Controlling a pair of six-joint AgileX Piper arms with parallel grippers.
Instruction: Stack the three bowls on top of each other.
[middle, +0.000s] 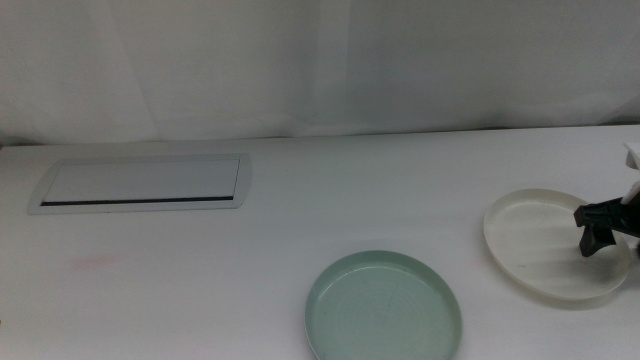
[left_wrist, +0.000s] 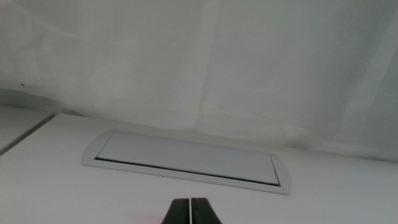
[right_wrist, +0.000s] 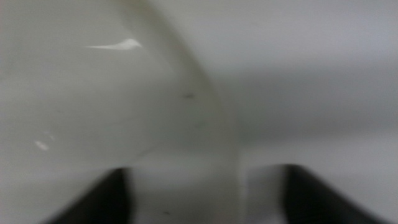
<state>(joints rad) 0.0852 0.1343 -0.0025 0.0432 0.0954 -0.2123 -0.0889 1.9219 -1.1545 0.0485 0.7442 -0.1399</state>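
Note:
A mint green bowl (middle: 384, 307) rests on the table near the front middle. At the right side a cream-white bowl (middle: 545, 245) (right_wrist: 93, 93) sits with my right gripper (middle: 597, 232) (right_wrist: 202, 180) over its right part. In the blurred right wrist view the two dark jaws stand apart, open, one on each side of the bowl's rim. My left gripper (left_wrist: 190, 210) is shut and empty; it does not show in the middle view and it faces the white panel.
A flat white rectangular panel (middle: 140, 183) (left_wrist: 186, 160) with a dark slot lies in the table at the back left. A white curtain closes off the back of the table.

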